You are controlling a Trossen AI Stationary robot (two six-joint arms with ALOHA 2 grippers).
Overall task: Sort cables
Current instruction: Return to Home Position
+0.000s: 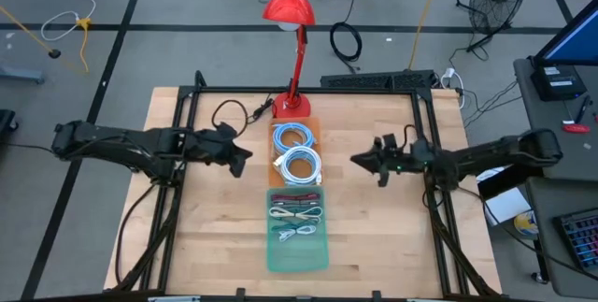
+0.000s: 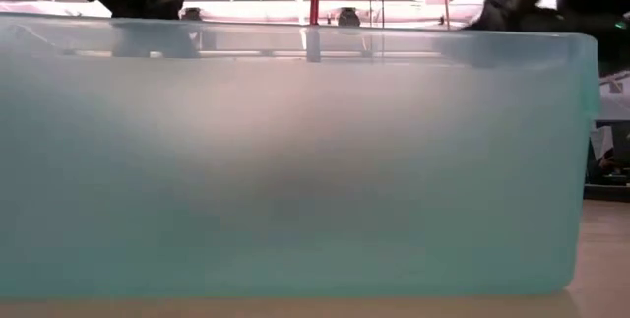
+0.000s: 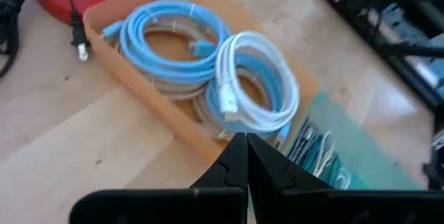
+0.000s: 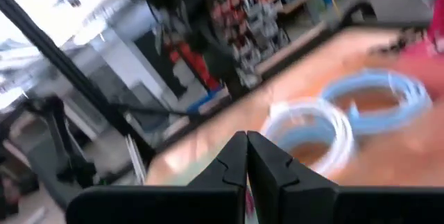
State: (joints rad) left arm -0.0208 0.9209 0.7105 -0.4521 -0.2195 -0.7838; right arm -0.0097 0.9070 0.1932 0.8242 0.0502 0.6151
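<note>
Blue and white coils [image 1: 296, 152] sit in the orange bin [image 3: 142, 109], thin bundles [image 1: 297, 220] in the blue bin [image 1: 299, 257], so sorted by type, I'd say. Left pincer [image 1: 243, 158] and right pincer [image 1: 363, 160] hover clenched and empty either side, clear of both.

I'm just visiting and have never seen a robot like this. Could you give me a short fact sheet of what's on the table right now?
Orange bin: holds light-blue coils and a white coil
Blue bin: next to it, holds short bundles
Left gripper: shut, empty, beside the orange bin
Right gripper: shut, empty, on the bins' other side, apart from them
Red lamp: at the table edge, past the orange bin
</note>
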